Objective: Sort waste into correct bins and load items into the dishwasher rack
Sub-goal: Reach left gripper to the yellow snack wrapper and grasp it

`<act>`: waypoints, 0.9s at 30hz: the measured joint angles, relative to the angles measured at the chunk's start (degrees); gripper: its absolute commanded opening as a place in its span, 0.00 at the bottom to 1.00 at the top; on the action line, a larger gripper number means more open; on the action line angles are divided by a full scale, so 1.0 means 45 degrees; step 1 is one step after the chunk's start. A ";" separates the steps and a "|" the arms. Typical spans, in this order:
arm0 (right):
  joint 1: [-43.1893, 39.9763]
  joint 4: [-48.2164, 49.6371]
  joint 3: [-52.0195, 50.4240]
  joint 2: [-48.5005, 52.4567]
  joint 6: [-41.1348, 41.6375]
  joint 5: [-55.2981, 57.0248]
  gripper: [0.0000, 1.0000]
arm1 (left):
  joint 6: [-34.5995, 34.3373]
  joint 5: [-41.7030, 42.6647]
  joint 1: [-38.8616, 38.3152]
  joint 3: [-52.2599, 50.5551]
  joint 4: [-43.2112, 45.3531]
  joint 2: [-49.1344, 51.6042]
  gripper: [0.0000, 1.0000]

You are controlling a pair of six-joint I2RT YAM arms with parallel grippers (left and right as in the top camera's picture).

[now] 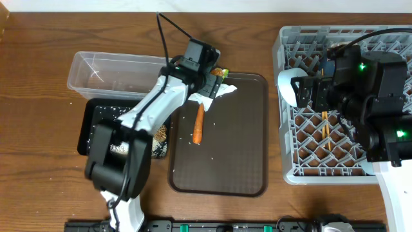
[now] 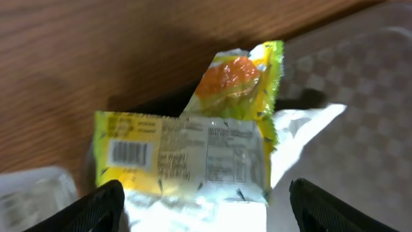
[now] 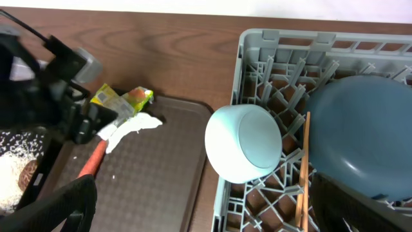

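Two green-yellow wrappers [image 2: 187,151] lie overlapping on a white napkin [image 2: 302,129] at the brown tray's far left corner. My left gripper [image 2: 206,216] hangs open just above them, one finger on each side of the lower wrapper. In the overhead view it [image 1: 209,84] covers most of that pile. An orange carrot [image 1: 198,124] lies on the tray nearby. My right gripper [image 3: 206,219] stands open over the grey rack's [image 1: 296,161] left edge. The rack holds a pale bowl [image 3: 244,142] tipped on its side, a dark-blue plate [image 3: 364,138] and chopsticks [image 3: 302,174].
A clear tub [image 1: 109,74] stands at the back left. The black bin [image 1: 96,125] in front of it holds rice and a brown lump, partly under my left arm. The brown tray [image 1: 244,161] has a few rice grains on it.
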 measured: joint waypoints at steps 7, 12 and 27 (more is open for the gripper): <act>0.0000 -0.0005 0.0000 0.0000 0.0000 0.0000 0.99 | 0.0340 -0.0024 0.0000 0.0000 0.0782 0.1661 0.68; 0.0000 0.0005 0.0000 0.0000 0.0000 0.0000 0.99 | 0.0481 0.0049 -0.0015 0.0010 0.1132 0.1967 0.31; 0.0000 -0.0083 0.0000 0.0000 0.0000 0.0000 0.99 | 0.0656 -0.0024 -0.0019 0.0005 -0.0675 -0.0068 0.30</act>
